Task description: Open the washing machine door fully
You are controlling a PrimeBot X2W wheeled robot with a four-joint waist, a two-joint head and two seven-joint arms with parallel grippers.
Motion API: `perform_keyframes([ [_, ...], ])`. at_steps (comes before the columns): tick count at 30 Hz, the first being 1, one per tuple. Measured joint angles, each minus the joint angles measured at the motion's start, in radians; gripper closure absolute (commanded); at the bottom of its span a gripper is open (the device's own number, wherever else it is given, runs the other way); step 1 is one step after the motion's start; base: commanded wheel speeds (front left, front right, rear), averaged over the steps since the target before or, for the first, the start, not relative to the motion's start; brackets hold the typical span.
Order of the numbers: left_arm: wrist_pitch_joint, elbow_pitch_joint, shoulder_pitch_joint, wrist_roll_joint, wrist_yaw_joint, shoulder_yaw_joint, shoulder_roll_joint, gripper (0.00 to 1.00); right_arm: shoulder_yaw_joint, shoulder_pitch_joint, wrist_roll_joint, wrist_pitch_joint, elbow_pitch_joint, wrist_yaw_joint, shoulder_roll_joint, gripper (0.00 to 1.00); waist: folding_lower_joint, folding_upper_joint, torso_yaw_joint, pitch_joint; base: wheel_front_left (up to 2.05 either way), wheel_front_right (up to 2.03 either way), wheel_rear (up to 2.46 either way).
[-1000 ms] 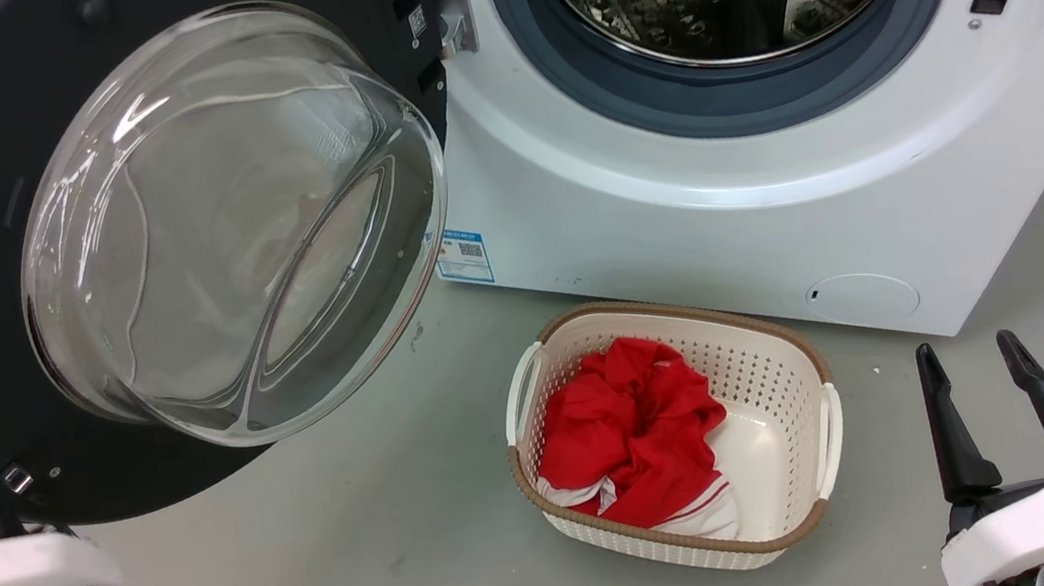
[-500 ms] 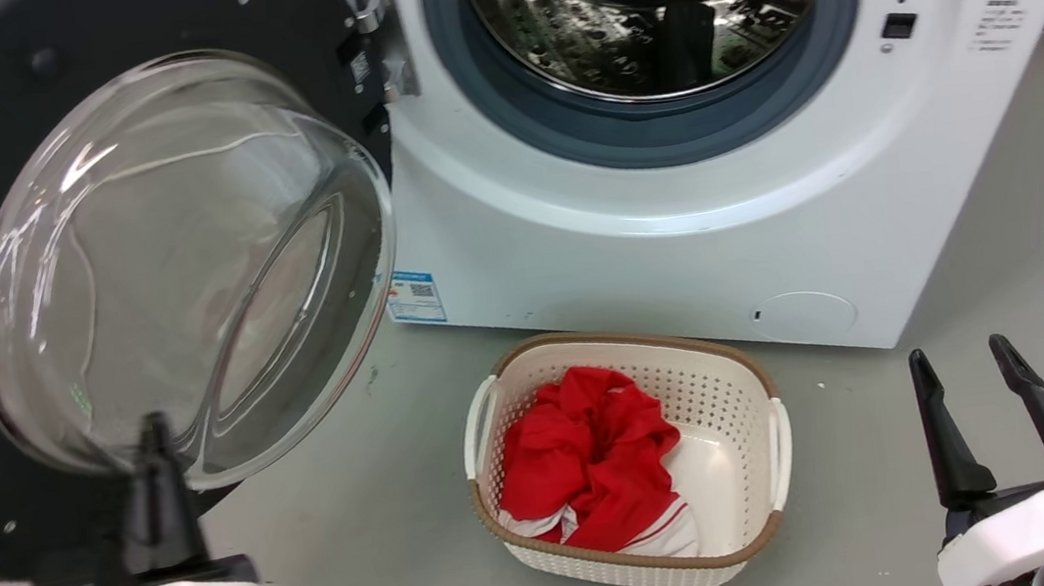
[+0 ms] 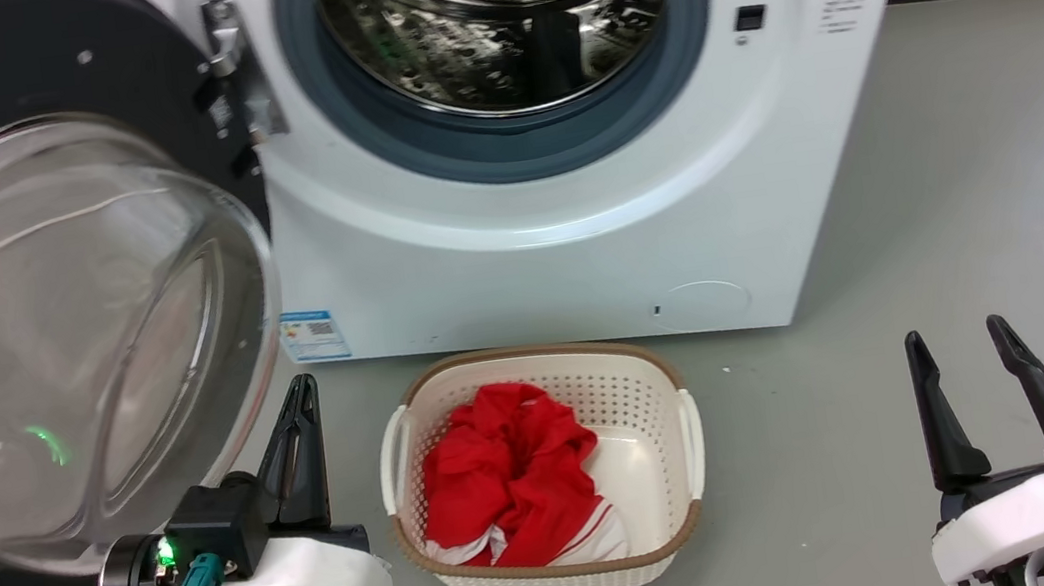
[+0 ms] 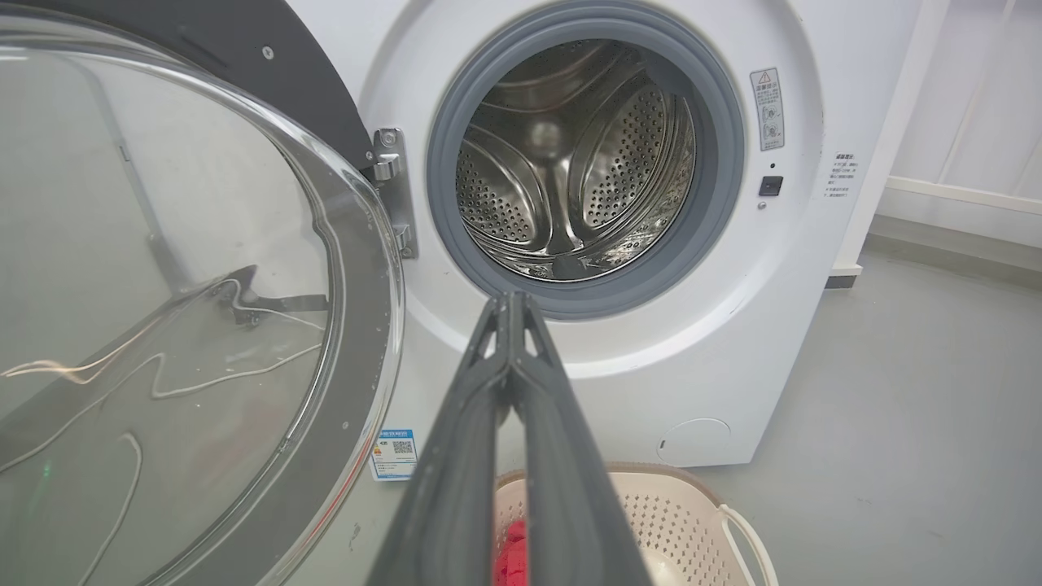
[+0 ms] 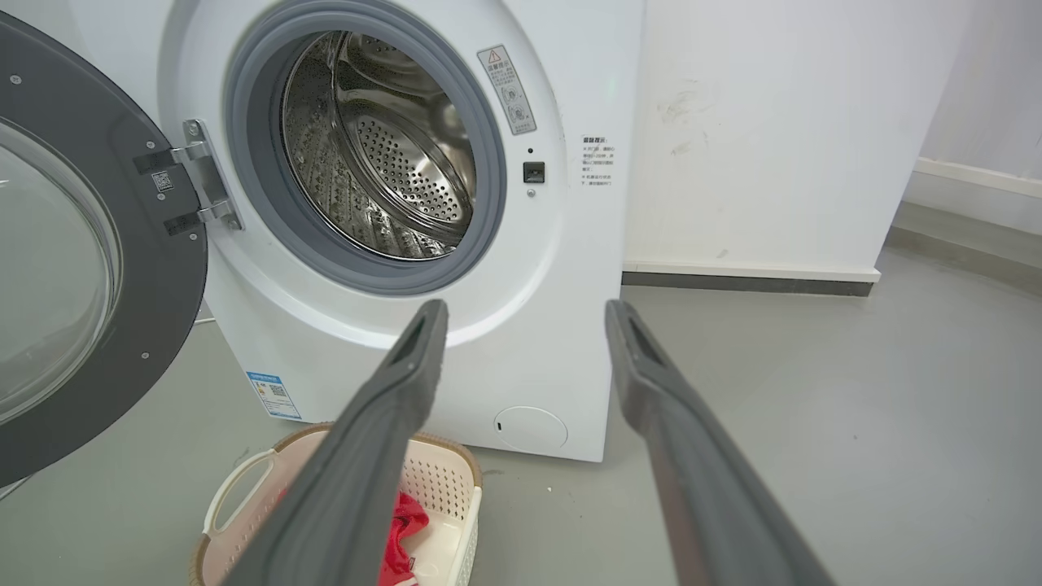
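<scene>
Grippers sit nearest, low in the head view. The left gripper (image 3: pixel 298 393) has its two fingers (image 4: pixel 456 456) pressed together, holding nothing. It points up toward the washer (image 3: pixel 528 262), just beside the lower right edge of the door's glass bowl (image 3: pixel 63 333), and the left wrist view shows their tips touching. The right gripper (image 3: pixel 953 335) hangs well off to the right over bare floor (image 3: pixel 878 236), fingers apart and empty.

Between them a basket (image 3: pixel 530 353) with red cloth (image 3: pixel 505 467) in it stands on the floor just in front of the washer.

The door (image 3: pixel 47 53) is on the left, swung out on its hinge (image 3: pixel 235 63) with its inner face toward the camera. The drum (image 3: pixel 495 14) and gasket (image 3: pixel 503 149) are fully exposed.

The opening looks nearly or wholly done. What remains, I judge, is a last nudge if the hinge has travel left.

- Push with the closed left fingers as a blunt tip.
- Set them on the black ring near the free edge, far from the hinge. That spot gives the most leverage.
- Keep off the bowl, which is smooth and curved and likely to let the tip slide.
- Follow the door's arc slowly and stop once it resists. Forcing it would load the hinge.
- Keep the wrist clear of the basket.
</scene>
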Motion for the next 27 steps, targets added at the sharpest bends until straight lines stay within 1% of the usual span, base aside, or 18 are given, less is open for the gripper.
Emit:
perform_keyframes([
  [5, -0.001, 0.009, 0.004, 0.010, 0.016, -0.002, 0.000, 1.00, 0.015, 0.000, 0.000, -0.002, 0.006, 0.000, 0.000, 0.00, 0.0000, 0.0000, -0.052, -0.006, 0.00, 0.00, 0.00],
  [6, -0.001, 0.009, 0.009, 0.010, 0.017, -0.002, 0.000, 0.87, 0.018, 0.000, 0.000, -0.002, 0.006, 0.000, 0.000, 0.00, 0.0000, 0.0000, -0.060, -0.007, 0.00, 0.00, 0.00],
  [7, -0.001, 0.011, 0.014, 0.010, 0.019, -0.002, 0.000, 0.65, 0.020, 0.000, 0.000, -0.002, 0.007, 0.000, 0.000, 0.00, 0.0000, 0.0000, -0.067, -0.008, 0.00, 0.00, 0.00],
  [8, -0.001, 0.012, 0.016, 0.010, 0.021, -0.002, 0.000, 0.51, 0.020, 0.000, 0.000, -0.003, 0.008, 0.000, 0.000, 0.00, 0.0000, 0.0000, -0.072, -0.009, 0.00, 0.00, 0.00],
  [9, -0.001, 0.013, 0.017, 0.010, 0.024, -0.002, 0.000, 0.16, 0.021, 0.000, 0.001, -0.003, 0.010, 0.000, 0.000, 0.00, 0.0000, 0.0000, -0.076, -0.010, 0.00, 0.00, 0.00],
  [10, -0.002, 0.013, 0.017, 0.008, 0.024, -0.001, 0.000, 0.00, 0.021, 0.000, 0.001, -0.004, 0.012, 0.000, 0.000, 0.00, 0.0000, 0.0000, -0.079, -0.011, 0.00, 0.00, 0.00],
  [27, -0.003, 0.009, 0.018, 0.007, 0.033, 0.002, 0.002, 0.00, 0.021, -0.005, 0.007, -0.010, 0.026, 0.000, 0.000, 0.00, 0.0000, 0.0000, -0.084, -0.005, 0.00, 0.00, 0.00],
])
